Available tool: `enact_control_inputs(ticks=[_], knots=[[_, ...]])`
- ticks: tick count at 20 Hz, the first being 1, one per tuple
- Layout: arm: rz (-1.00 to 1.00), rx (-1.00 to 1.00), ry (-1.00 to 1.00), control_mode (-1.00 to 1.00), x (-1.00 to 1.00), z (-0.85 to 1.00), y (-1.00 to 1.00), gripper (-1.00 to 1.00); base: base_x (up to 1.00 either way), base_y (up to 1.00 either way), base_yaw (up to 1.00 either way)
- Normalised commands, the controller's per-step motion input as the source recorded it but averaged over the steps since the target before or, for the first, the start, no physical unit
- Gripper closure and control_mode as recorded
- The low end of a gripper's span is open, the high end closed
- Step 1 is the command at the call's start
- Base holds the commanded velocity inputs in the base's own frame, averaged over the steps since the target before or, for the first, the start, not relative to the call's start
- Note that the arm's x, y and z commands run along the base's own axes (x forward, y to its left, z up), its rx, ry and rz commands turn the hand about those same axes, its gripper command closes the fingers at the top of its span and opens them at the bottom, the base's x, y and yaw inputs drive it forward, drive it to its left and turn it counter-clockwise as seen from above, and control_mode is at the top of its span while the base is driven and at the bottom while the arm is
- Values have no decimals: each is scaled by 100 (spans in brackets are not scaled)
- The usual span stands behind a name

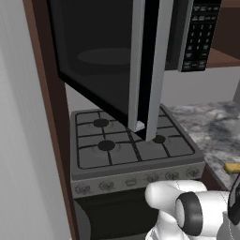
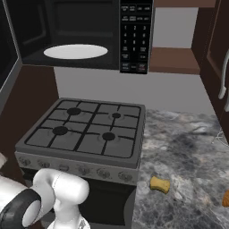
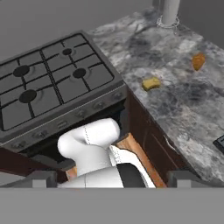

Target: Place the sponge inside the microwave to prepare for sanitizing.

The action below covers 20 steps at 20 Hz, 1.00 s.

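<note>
So the sponge (image 2: 159,184) is just sitting flat on the marble counter (image 2: 188,152), near the front edge and a little to the right of the stove (image 2: 85,129). From the hand view it's the small yellowish block (image 3: 151,83) between the stove's right side and an orange thing (image 3: 198,61) further along the counter. The left base view catches it too, right at the frame edge (image 1: 233,167). Nothing is touching it.

Microwave (image 2: 80,33) hangs above the stove with its door (image 1: 145,65) swung wide open toward the left. Inside you can see the white plate (image 2: 76,51) lying flat in the black cavity, with nothing on it. The button panel (image 2: 135,36) is on the right side of the box.

Gripper (image 3: 107,177) is high up and looking down at the stove and counter, well apart from the sponge. Its two dark tips (image 3: 41,178) stand far apart at the bottom of the hand view, so the claw is released and there's nothing between them.

Stove has four burners, all bare, and a row of knobs (image 2: 85,170) along the front. There's a pale post (image 3: 169,12) standing on the counter at the far end, and dark wood cabinets (image 2: 214,49) on the right.
</note>
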Motion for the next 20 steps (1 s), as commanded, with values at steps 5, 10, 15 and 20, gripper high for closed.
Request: enact_control_inputs(ticks=[5, 10, 15, 20], knots=[[6, 24, 46, -100, 0, -16, -22, -100, 0, 0, 0], [1, 7, 37, -100, -12, -28, 7, -100, 0, 0, 0], [10, 15, 50, -100, -38, -60, 2, -100, 0, 0, 0], [7, 10, 41, -100, -36, -55, 7, -100, 0, 0, 0]])
